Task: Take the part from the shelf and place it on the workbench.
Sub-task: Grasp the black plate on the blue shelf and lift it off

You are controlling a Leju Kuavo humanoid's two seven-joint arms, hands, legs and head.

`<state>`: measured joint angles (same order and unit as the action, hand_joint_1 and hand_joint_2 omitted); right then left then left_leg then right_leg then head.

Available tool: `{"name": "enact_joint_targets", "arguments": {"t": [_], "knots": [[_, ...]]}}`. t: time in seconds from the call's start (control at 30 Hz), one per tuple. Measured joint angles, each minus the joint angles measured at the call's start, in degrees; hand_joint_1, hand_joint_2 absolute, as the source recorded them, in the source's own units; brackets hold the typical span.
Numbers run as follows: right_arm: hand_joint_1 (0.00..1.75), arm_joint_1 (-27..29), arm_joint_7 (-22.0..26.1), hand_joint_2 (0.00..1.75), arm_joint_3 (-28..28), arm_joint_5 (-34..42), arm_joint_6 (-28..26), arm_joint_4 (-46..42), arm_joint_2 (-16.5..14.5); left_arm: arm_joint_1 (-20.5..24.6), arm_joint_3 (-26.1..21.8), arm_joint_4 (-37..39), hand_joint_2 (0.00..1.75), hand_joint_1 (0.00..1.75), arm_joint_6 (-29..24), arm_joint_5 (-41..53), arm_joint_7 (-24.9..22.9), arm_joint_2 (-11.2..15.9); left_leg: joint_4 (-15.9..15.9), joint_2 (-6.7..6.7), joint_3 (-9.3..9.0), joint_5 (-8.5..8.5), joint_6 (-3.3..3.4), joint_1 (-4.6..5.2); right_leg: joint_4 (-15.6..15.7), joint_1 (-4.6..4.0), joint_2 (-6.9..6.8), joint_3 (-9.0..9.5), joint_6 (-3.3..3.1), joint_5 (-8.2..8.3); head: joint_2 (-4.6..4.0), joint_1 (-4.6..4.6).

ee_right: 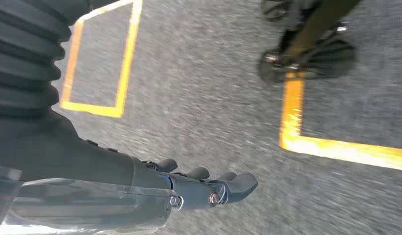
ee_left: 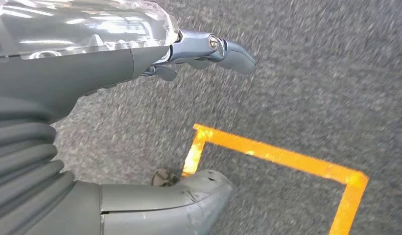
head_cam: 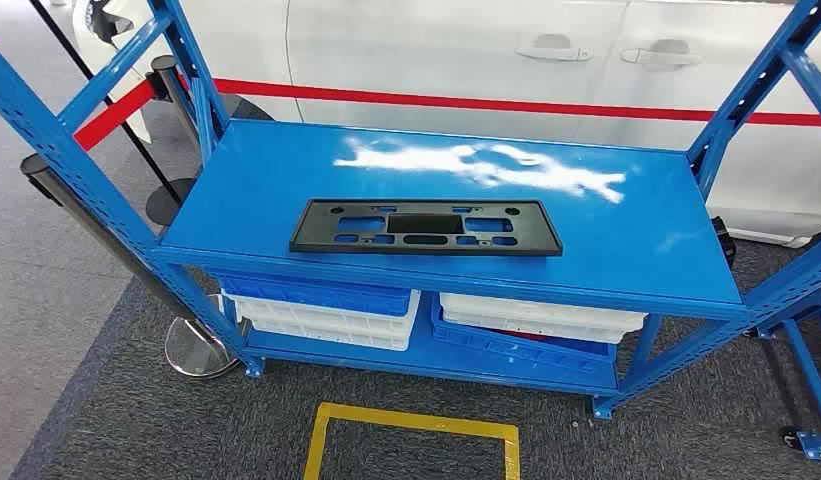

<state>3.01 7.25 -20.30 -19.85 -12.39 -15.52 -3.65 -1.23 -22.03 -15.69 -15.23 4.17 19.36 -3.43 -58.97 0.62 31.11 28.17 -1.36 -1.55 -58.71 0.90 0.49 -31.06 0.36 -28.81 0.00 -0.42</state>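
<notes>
A flat black rectangular part (head_cam: 426, 227) with several cut-out slots lies on the top board of the blue shelf (head_cam: 286, 170), near its front edge and about midway along. My left hand (ee_left: 189, 112) hangs over the grey carpet, thumb and fingers apart, holding nothing. My right hand (ee_right: 199, 188) also hangs above the carpet with its fingers extended and nothing in it. Both hands are low and away from the part.
Blue and white plastic bins (head_cam: 326, 310) sit on the shelf's lower level. A white car (head_cam: 466, 50) and a red barrier belt (head_cam: 406, 98) stand behind the shelf. Yellow floor tape (head_cam: 416, 425) marks a square in front of it. A stanchion base (head_cam: 196, 350) stands at the shelf's left.
</notes>
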Motion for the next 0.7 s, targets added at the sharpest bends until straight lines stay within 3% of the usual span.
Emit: {"name": "enact_joint_targets", "arguments": {"t": [0.2,0.33,0.47,0.57,0.7], "knots": [[0.00,-0.01,0.13,0.00,-0.05,-0.05,-0.03,0.02,-0.01,0.03,-0.05,0.02,0.00,0.00,-0.04,0.02,0.06,-0.01,0.00,0.00,0.00,0.00,0.00,0.00,0.00,0.00,0.00,0.00,0.00,0.00,0.00,0.00],[0.00,-0.13,4.42,1.75,-1.44,-1.56,-1.00,0.37,-0.41,0.46,-1.48,0.69,0.00,0.00,-1.55,0.73,1.88,-0.34,0.00,0.00,0.00,0.00,0.00,0.00,0.00,0.00,0.00,0.00,0.00,0.00,0.00,0.01],[0.00,0.74,17.08,1.75,-1.45,-3.15,-3.33,-4.68,-1.34,1.14,-3.72,1.96,0.00,0.00,-4.49,2.71,4.50,-0.88,0.00,0.01,0.08,0.00,0.00,0.00,0.00,0.00,0.00,0.01,0.00,0.00,0.00,0.00],[0.00,0.55,19.35,1.75,0.46,-1.96,-3.42,-10.67,-1.38,1.25,-3.78,2.19,0.00,0.00,-4.52,3.65,4.74,-0.90,0.00,0.00,0.09,0.00,0.01,0.01,0.00,0.00,0.00,0.03,0.01,0.00,0.00,0.01],[0.00,0.29,20.34,0.00,3.12,-1.12,-2.83,-18.55,-1.36,1.27,-3.78,2.29,0.00,0.00,-4.22,4.59,5.05,-0.89,-0.01,0.01,0.00,-0.04,0.04,0.04,0.00,0.03,-0.01,0.05,0.02,0.02,0.00,0.01]]}}
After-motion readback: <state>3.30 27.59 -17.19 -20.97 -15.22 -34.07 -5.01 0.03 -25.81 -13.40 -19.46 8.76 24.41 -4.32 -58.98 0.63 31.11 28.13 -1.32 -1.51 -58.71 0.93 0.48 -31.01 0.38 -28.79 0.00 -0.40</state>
